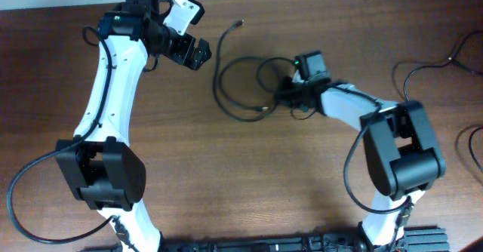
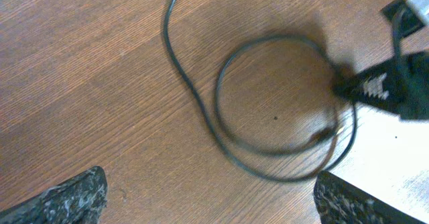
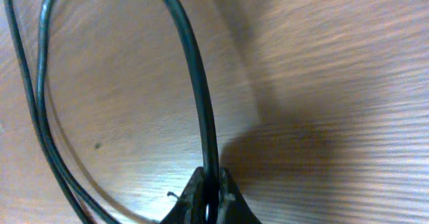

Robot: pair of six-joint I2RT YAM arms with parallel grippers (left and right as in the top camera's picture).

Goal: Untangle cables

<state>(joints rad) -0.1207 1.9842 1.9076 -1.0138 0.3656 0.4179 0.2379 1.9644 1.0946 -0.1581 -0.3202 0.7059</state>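
While the left gripper [image 1: 198, 54] hangs empty at far left, jaws wide apart, the thin black flexible cable [image 2: 192, 90] lies flat on the brown wooden table [image 1: 226, 176], coiled in overlapping loops between the arms. Its free plug end [image 1: 240, 23] points toward the far edge, the tail's long axis running far-to-near into the coil. The right gripper [image 3: 211, 196] is clamped on a strand at the coil's right side; grasp judged made, next move calls for a fast rightward carry of the cable.
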